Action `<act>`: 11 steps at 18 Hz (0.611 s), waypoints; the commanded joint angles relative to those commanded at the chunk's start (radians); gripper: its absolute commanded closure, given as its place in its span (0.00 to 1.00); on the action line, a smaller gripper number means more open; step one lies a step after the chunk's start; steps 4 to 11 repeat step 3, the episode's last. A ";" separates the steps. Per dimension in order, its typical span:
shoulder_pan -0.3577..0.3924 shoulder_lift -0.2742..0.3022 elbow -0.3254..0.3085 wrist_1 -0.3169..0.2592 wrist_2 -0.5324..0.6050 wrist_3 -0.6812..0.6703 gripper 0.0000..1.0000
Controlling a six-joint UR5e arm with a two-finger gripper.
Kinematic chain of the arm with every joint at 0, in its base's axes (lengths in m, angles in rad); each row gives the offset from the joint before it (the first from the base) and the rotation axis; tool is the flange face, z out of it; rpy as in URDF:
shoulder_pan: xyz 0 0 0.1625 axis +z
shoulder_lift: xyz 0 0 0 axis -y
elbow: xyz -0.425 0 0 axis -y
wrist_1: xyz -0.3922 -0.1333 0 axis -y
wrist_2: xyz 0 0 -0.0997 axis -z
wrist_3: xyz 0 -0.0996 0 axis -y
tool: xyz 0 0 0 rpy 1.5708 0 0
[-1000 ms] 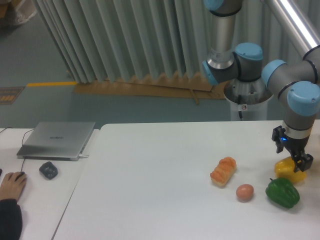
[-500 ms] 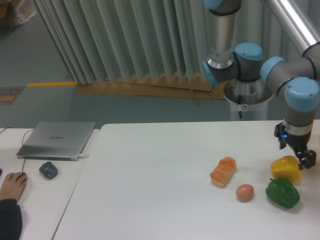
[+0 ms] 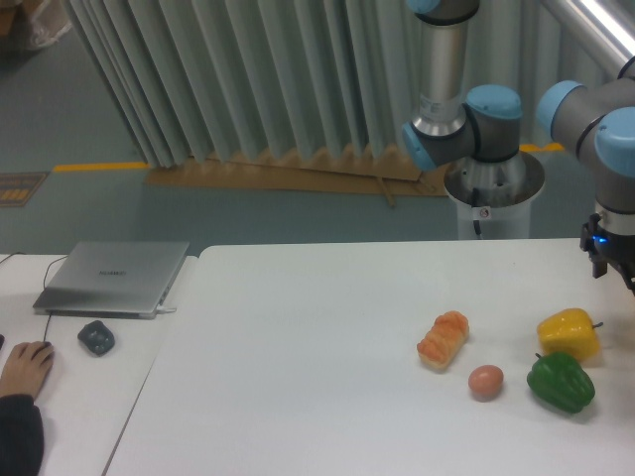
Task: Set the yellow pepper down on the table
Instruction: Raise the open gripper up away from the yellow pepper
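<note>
At right edge of large plain white worktop (image 3: 317,397): glossy yellow lobed bell pepper (image 3: 569,334) resting free, touching green bell pepper (image 3: 561,382). Gripper (image 3: 617,270) up beside frame edge, apart from it; jaws open. Placement judged complete; advise straight vertical retreat, avoiding nudging either pepper.

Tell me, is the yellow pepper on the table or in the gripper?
On the table. The yellow pepper rests there alone beside the green pepper.
</note>
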 joint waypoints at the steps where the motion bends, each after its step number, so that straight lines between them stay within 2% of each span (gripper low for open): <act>1: 0.005 0.002 0.000 0.000 -0.003 0.000 0.00; 11: 0.008 0.002 0.000 0.000 -0.012 0.000 0.00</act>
